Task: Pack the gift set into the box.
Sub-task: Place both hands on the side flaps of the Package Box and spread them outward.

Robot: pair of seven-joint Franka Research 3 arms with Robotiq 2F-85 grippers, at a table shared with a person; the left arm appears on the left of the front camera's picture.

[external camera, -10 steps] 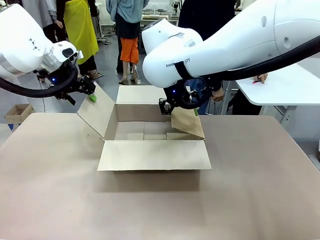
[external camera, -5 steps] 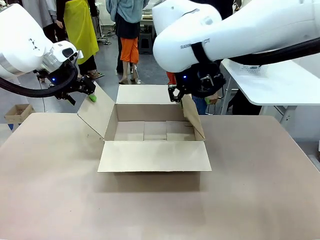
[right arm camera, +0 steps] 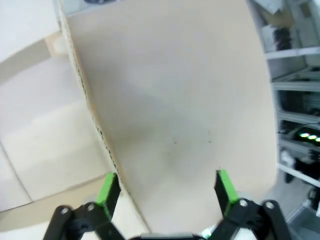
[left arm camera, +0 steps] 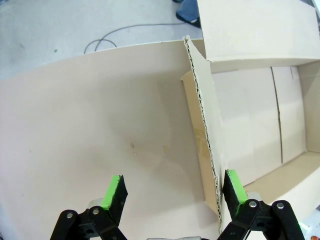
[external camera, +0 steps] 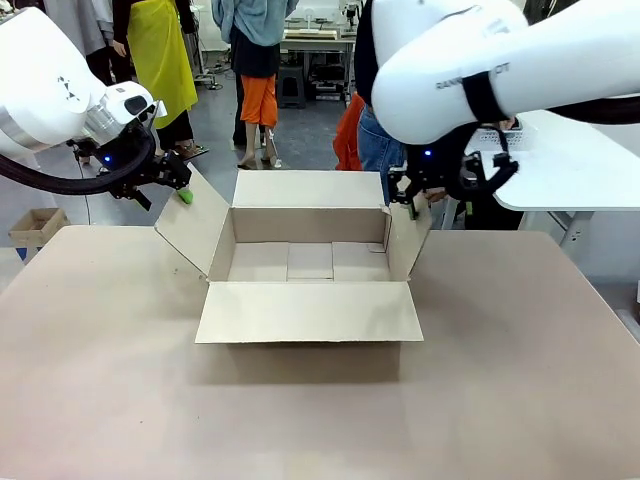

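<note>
Between our left tool [external camera: 165, 190] and right tool [external camera: 420, 192], both spread, the cardboard carton [external camera: 310, 262] lies open, long axis across the bench [external camera: 300, 420].

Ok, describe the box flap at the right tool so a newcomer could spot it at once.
Find the open brown box in the middle of the table. Its right flap is the short one at the right tool. Unlike the near flap lying flat and the left flap leaning outward, it stands almost upright.
</note>
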